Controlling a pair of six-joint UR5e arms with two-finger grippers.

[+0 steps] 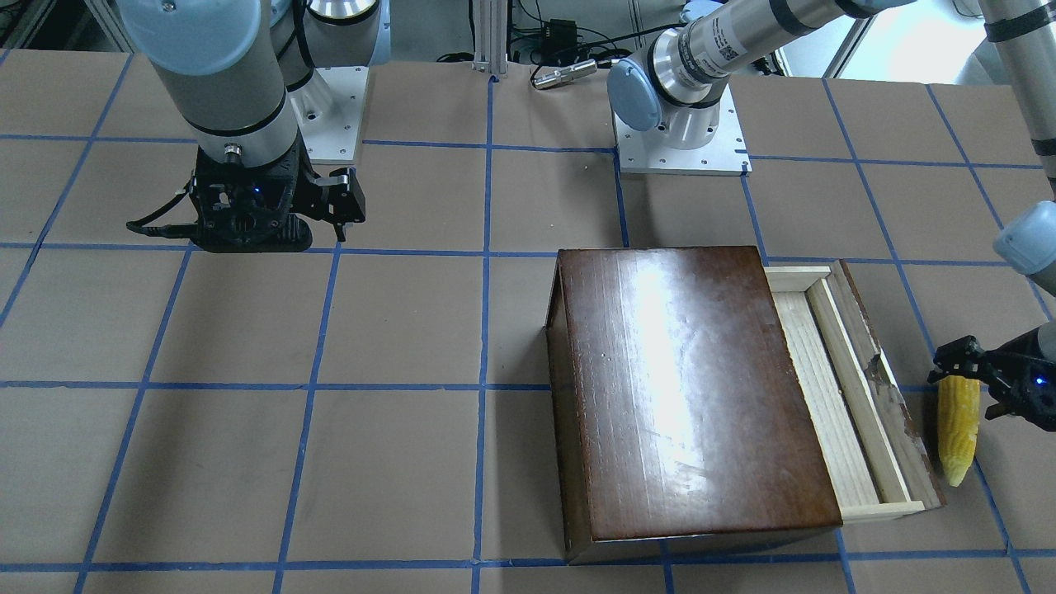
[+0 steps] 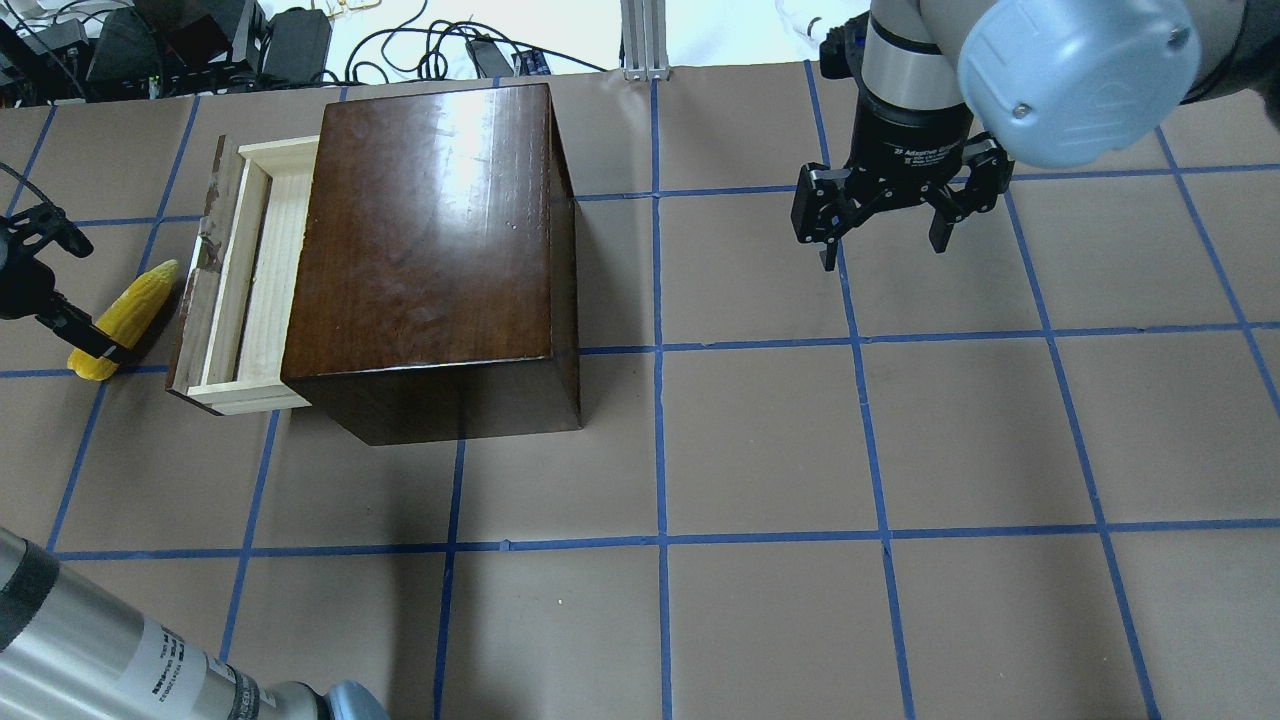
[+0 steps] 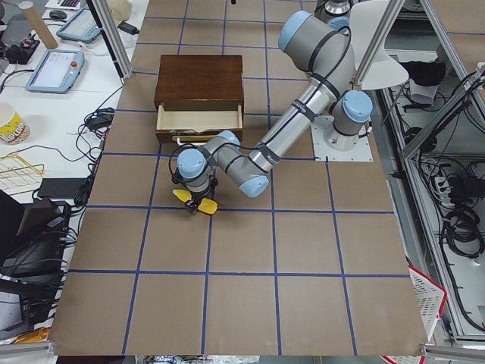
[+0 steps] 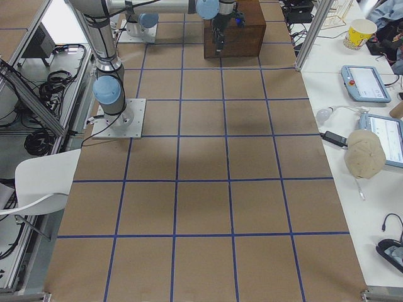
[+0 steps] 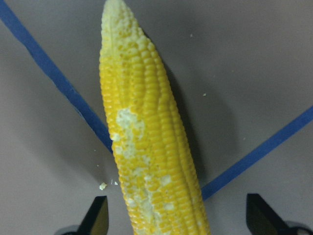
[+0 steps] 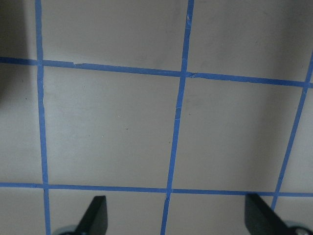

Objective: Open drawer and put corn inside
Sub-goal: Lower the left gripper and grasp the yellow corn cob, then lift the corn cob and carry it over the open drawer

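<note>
The corn (image 2: 125, 318) lies on the table at nine o'clock of the pulled-out drawer (image 2: 262, 280), just beside its front. The left gripper (image 5: 178, 218) straddles its thick end, fingers spread wide, holding nothing. The corn is probably light, stiff and bumpy, and it tapers, so pinch across the thick girth. The right gripper (image 2: 882, 240) hangs spread and empty.

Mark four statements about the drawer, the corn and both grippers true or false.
1. The drawer is pulled partly out of the box. True.
2. The corn lies inside the drawer. False: it lies on the table, just outside the drawer's front panel.
3. The left gripper is open, with a finger on either side of the corn's thick end. True.
4. The right gripper is shut on the corn. False: it is open and holds nothing, hovering over the table far from the box.
</note>
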